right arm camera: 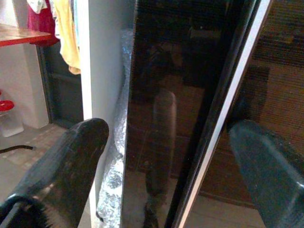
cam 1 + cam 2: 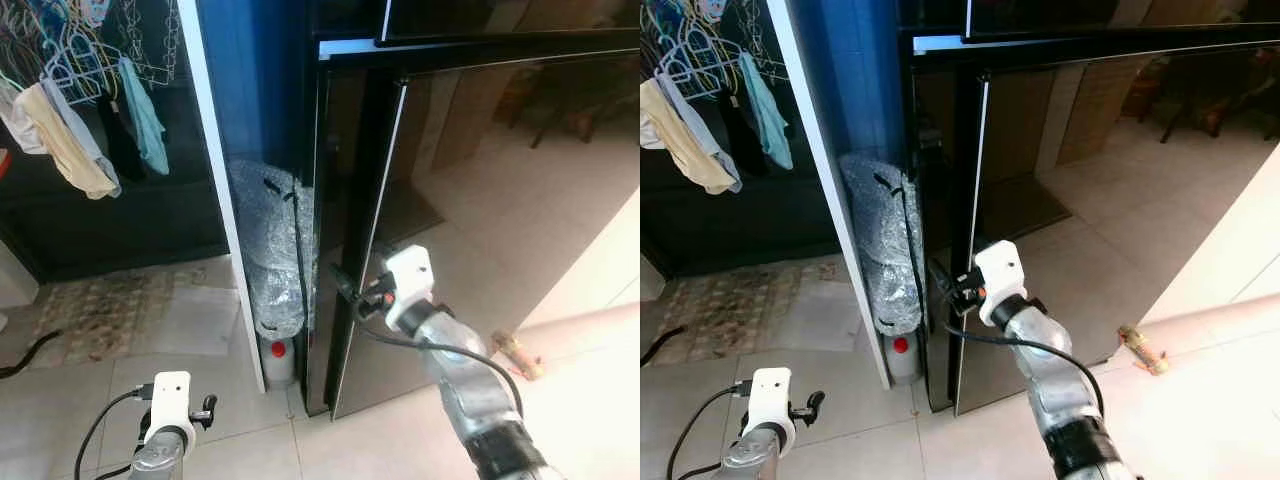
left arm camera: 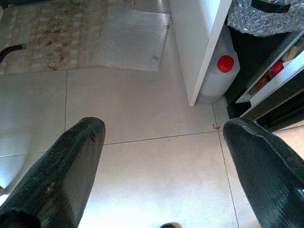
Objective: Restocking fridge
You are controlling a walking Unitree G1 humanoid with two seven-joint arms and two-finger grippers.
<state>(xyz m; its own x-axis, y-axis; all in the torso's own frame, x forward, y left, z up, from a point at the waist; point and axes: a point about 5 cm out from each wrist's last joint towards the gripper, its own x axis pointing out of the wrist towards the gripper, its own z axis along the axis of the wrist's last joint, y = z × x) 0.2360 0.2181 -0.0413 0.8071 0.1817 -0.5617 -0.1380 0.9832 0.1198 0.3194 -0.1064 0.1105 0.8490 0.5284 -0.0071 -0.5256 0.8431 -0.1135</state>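
Right end effector [image 1: 161, 156] spread wide at fridge door [image 1: 199, 95] edge, holding nothing

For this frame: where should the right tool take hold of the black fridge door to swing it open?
Probably the door's free vertical edge, where a gap shows beside the fridge body. The right tool, open, is already there; the right wrist view shows one finger either side of that edge. Come from the front, one finger slipping into the gap, then pull outward. No handle is visible.
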